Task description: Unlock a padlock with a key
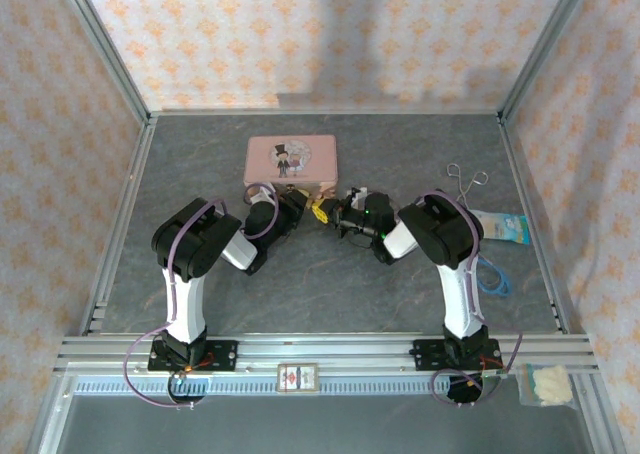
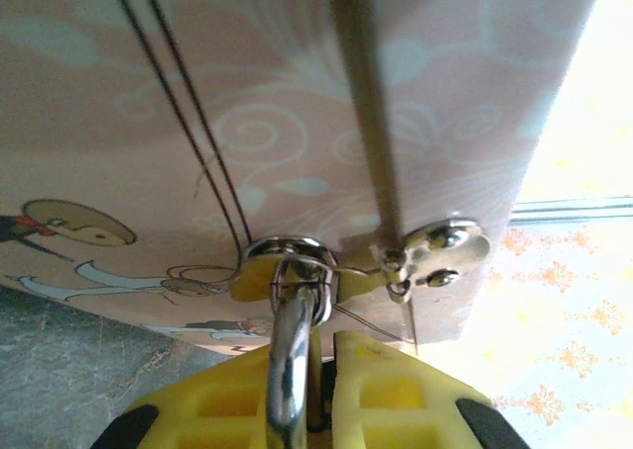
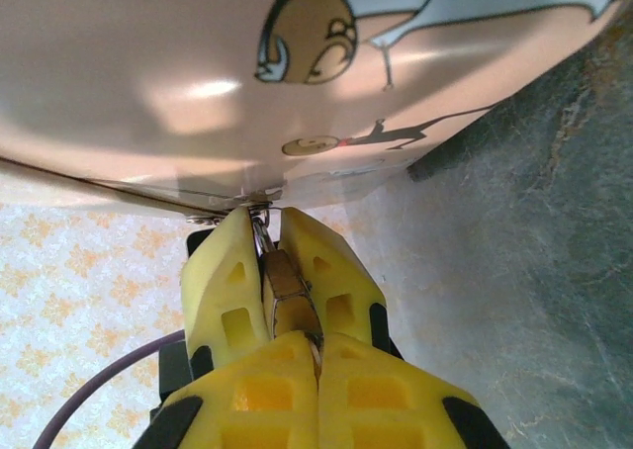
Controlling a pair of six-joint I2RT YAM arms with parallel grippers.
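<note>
Contact between the left gripper (image 1: 306,207) and the right gripper (image 1: 335,214) falls just at the near edge of the tin (image 1: 290,160) in the top view, their yellow tips almost touching. Whatever they hold is too small to read from up there. From the left wrist, the fingers (image 2: 396,395) are clenched on the padlock, with a slim silvery bar that I take for its shackle (image 2: 285,370). Its far end reaches a bright ring (image 2: 282,249) tight against the tin's side, just beside the tin's clasp (image 2: 440,251). From the right wrist, the left gripper's fingers grasp the padlock (image 3: 282,279), a small brass-coloured block with a dull sheen, its thin silvery shackle (image 3: 259,222) poking out toward the tin's rim. The step in hand looks like mating key and lock. The left side should hold dead steady while the right feeds the key straight along the keyway with small corrections, then twists without levering, since so thin a key would likely bend or slip. The keyhole is hidden, so I cannot tell whether the key is seated.
</note>
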